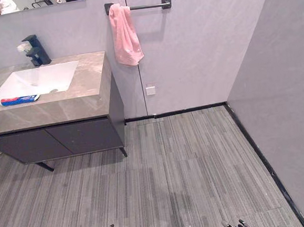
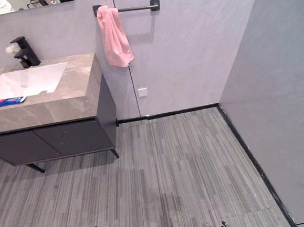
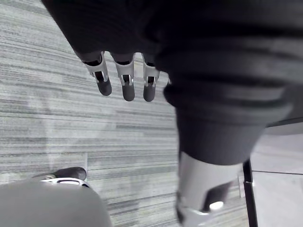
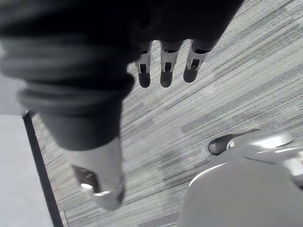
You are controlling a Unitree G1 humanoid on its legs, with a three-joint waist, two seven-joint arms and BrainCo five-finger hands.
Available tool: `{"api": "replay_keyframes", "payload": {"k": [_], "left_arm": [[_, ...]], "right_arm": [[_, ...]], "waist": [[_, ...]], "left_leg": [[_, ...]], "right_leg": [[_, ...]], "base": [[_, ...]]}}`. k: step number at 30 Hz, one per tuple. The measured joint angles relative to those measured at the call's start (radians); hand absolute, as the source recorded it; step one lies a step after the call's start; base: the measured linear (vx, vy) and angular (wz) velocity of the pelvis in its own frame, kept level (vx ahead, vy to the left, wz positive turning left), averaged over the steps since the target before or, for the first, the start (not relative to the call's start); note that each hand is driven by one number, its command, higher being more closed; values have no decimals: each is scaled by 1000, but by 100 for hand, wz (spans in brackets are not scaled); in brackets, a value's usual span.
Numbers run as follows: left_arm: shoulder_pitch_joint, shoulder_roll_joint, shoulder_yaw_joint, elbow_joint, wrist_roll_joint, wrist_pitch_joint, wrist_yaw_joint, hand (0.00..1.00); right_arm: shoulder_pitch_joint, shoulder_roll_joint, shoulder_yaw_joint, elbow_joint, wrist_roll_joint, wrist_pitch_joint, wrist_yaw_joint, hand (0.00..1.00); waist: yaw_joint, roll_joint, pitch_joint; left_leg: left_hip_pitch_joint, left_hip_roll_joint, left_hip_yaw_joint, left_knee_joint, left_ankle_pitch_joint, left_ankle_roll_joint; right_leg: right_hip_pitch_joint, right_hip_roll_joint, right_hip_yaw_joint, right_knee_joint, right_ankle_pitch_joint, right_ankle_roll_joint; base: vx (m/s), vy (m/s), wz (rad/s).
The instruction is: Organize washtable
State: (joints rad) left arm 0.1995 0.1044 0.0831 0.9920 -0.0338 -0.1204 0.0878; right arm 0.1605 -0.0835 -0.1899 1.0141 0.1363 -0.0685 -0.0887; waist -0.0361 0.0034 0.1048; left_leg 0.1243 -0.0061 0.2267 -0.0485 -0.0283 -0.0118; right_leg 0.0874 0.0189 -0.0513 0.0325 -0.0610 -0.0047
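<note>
One blue-and-red tube [image 1: 19,99] is seen in the left eye view, laid on the washtable [image 1: 89,81] just beside the sink [image 1: 36,79]; a pink towel [image 1: 125,35] is hung nearby. In the left wrist view the left hand [image 3: 127,80] is held over the floor [image 3: 57,118], fingers straight, nothing grasped. In the right wrist view the right hand [image 4: 165,71] is likewise extended and empty. Tidying is judged not begun, the washtable being well apart from both hands.

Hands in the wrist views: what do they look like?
The left hand and right hand match: silver fingers with rounded dark tips, a broader silver thumb, and a dark ribbed cover over the back and wrist.
</note>
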Motion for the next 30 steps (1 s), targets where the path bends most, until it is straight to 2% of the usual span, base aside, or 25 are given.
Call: {"api": "replay_keyframes", "payload": {"k": [3,8,17,27,30], "left_arm": [[-22,7,8,0,8,-3,0,0],[-28,5,9,-1,50,-12,0,0],[-40,-8,37,-1,50,-14,4,0],[-44,-12,37,-1,48,-14,5,0],[-44,-12,36,-1,47,-14,6,0]], "right_arm": [[-24,0,0,-10,-63,0,2,0],[-44,-1,-1,-20,-129,0,4,0],[-57,0,-13,-24,-139,1,3,0],[-59,7,-30,-24,-139,7,3,0],[-65,7,-29,-24,-139,9,3,0]], "waist": [[2,-2,31],[-1,3,45],[-1,9,60],[0,8,61],[2,9,61]], "left_leg": [[19,2,8,-12,0,0],[48,5,18,-17,-7,-11],[61,6,22,-11,-23,-35],[59,6,34,-10,-25,-34],[44,12,61,-7,-42,-8]], "right_leg": [[20,4,0,-18,1,1],[52,7,-3,-22,1,3],[67,2,-6,-18,-21,37],[53,3,9,-18,-21,36],[31,12,37,-23,-21,35]], "base": [[102,-21,-5],[84,-25,-6],[6,-30,0],[-43,-39,-5],[-64,-39,-26]]}}
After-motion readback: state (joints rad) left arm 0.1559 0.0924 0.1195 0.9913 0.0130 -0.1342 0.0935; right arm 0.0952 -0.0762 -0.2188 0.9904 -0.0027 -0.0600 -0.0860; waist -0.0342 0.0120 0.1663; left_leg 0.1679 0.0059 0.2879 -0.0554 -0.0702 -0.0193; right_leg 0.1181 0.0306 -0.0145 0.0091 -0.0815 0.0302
